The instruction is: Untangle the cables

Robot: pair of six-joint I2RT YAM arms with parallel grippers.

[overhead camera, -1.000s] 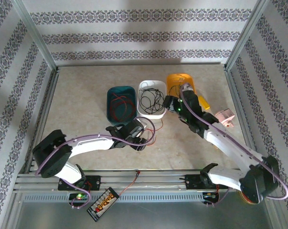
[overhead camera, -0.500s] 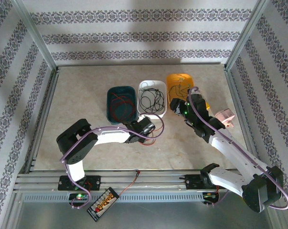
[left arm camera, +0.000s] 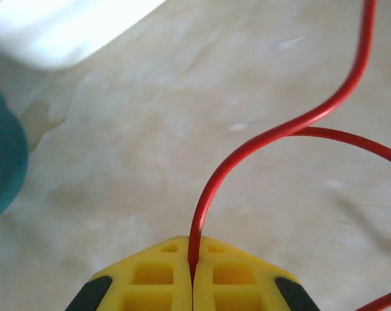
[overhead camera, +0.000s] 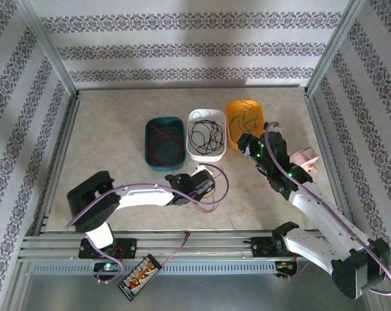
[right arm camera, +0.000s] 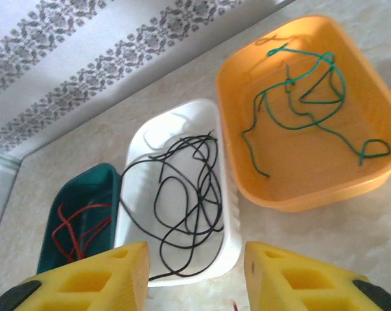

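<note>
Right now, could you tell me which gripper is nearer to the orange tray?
Right. The right gripper hovers at the orange tray's near edge; the left gripper is farther off, in front of the white tray.

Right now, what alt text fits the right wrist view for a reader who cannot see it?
Three plastic trays sit on a beige table: an orange tray holding a thin green cable, a white tray with a tangled black cable, a teal tray with a thin red cable. The open yellow right pincer frames the bottom edge.

Left fingers (left arm camera: 150, 275), lately apart, now tight on red cable (left arm camera: 247, 149)
</note>
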